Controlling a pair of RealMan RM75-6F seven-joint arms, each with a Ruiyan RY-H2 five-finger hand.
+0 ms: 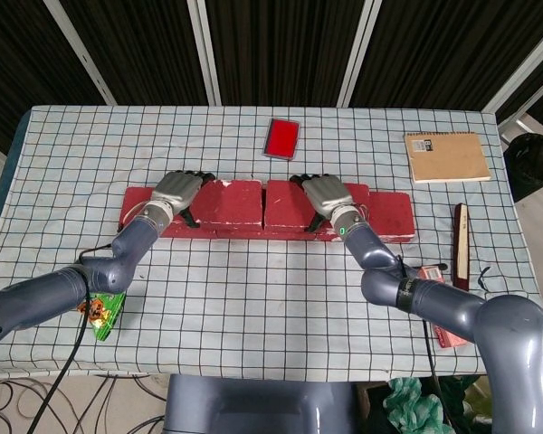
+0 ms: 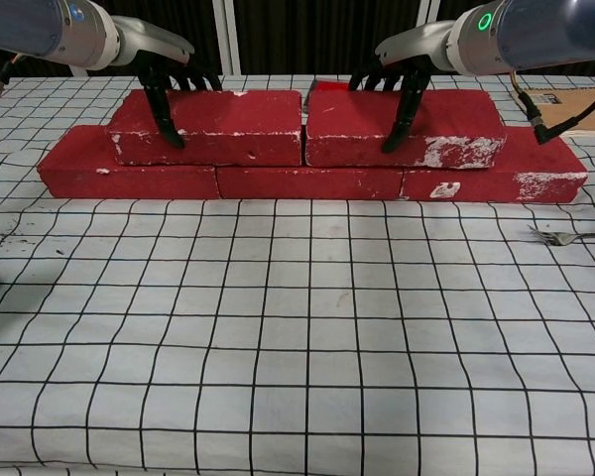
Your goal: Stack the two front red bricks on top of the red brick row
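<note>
1. Both bricks sat atop the row (image 2: 307, 182) at the frame's upper middle: stacking looked done
2. Left hand (image 2: 169, 84) gripped the left brick (image 2: 213, 126), right hand (image 2: 402, 79) gripped the right brick (image 2: 446, 124)
3. Left: releasing, withdrawing

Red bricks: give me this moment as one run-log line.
left hand: grips upper left brick | right hand: grips upper right brick | both bricks: on bottom row | release: not yet
</note>
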